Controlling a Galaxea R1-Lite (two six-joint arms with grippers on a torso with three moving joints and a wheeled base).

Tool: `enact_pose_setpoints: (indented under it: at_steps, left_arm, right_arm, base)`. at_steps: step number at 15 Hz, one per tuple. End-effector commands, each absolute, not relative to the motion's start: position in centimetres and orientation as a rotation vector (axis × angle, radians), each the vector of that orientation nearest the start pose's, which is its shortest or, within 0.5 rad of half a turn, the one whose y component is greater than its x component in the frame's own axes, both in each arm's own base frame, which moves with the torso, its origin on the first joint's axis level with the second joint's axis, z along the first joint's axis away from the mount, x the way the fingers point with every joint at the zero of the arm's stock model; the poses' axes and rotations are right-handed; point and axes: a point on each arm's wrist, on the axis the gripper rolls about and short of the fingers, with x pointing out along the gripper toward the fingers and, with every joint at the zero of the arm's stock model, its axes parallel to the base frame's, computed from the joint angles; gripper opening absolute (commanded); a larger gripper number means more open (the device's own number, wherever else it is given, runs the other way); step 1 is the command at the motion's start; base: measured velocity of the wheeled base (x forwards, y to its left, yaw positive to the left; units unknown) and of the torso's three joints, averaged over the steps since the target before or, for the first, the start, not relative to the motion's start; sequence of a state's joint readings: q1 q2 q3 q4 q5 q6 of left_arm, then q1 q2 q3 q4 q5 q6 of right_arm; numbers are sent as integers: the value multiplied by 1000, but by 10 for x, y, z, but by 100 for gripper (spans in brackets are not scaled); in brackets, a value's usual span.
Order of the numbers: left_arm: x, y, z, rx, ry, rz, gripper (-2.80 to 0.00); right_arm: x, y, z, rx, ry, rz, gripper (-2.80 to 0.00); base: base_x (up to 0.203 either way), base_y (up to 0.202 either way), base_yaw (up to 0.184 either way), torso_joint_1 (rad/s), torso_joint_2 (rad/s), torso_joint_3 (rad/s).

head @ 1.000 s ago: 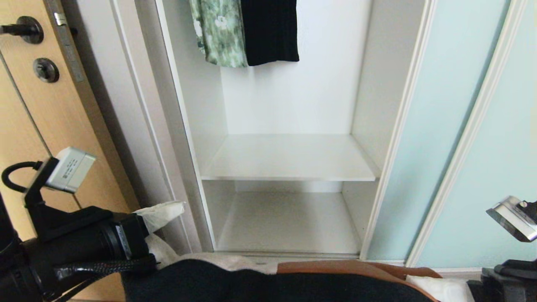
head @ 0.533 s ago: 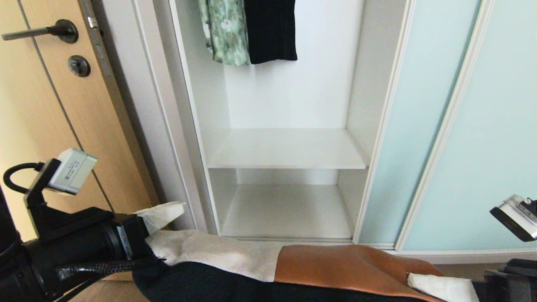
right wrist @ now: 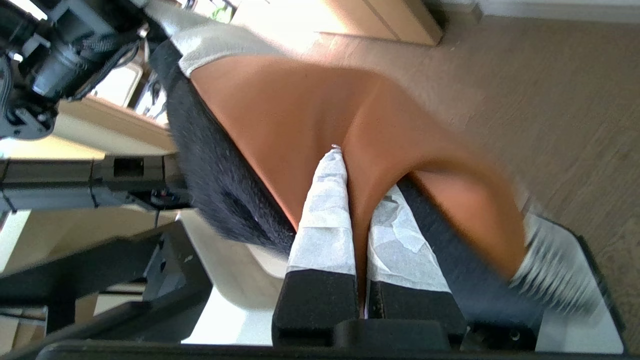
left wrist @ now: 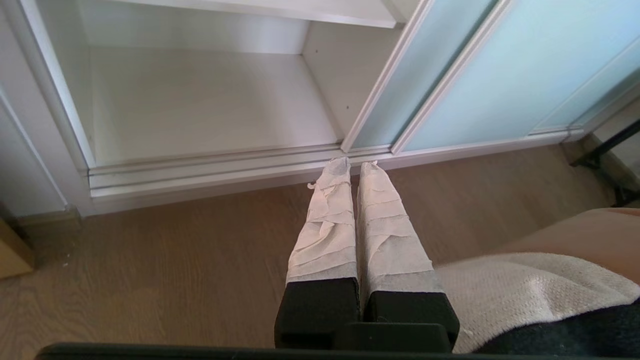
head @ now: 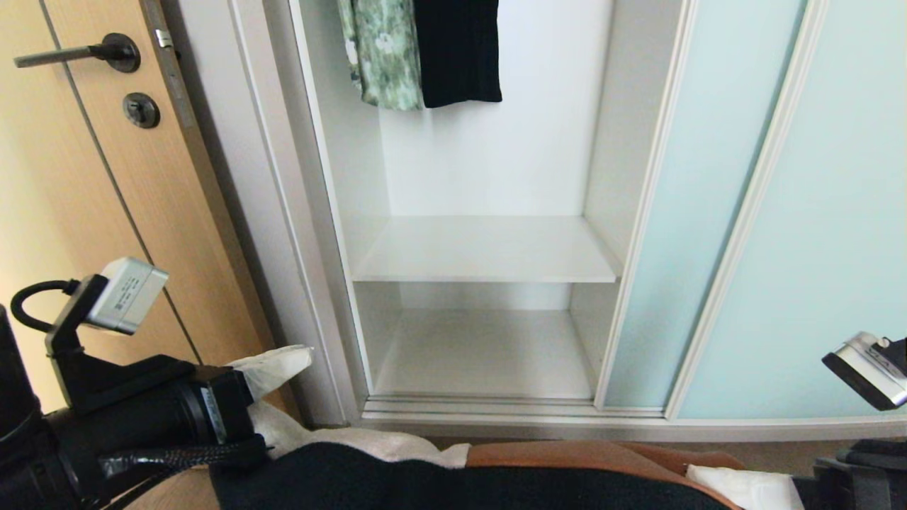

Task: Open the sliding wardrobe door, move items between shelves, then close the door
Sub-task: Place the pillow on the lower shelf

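Nearest to the robot, the cushion [head: 496, 474] is carried low between both arms, above the wood-grain floor [left wrist: 150, 260] and in front of the wardrobe. The right gripper [right wrist: 350, 190] holds it at the right end; its jaws are pinching a fold of the rust-brown patch. The left gripper [left wrist: 352, 167] is at the left end; its jaws are pressed together, close to the beige-grey cloth, and I cannot tell if they hold it. Further away, the lower shelf [head: 482, 354] and the upper shelf [head: 489, 248] are bare. The sliding wardrobe door [head: 694, 212] is pushed to the right. Two garments [head: 425, 49] hang at the top.
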State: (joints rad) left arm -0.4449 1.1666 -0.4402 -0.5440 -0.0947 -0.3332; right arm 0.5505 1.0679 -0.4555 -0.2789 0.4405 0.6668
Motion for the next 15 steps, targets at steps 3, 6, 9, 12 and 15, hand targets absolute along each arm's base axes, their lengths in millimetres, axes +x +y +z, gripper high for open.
enact_pose_setpoints:
  at_steps: [3, 6, 9, 12, 15]
  left_arm:
    - [146, -72, 193, -299, 283, -501, -280]
    - [147, -72, 194, -302, 281, -500, -280]
    - [149, -73, 191, -299, 296, -497, -280]
    - [154, -76, 187, -289, 322, -490, -280]
    - [156, -76, 187, -290, 326, -488, -280]
  right_arm:
    - [113, 82, 190, 586, 676, 831, -280]
    - [113, 82, 189, 586, 679, 830, -280]
    - [114, 83, 188, 585, 687, 827, -280]
    - [115, 83, 186, 584, 694, 824, -280]
    - [115, 83, 187, 586, 691, 823, -280]
  base:
    - [0, 0, 0, 0, 0, 0]
    - [0, 0, 0, 2, 1, -101]
    - [0, 0, 0, 1, 0, -187]
    - [0, 0, 0, -1, 4, -197]
    - [0, 0, 0, 4, 4, -193]
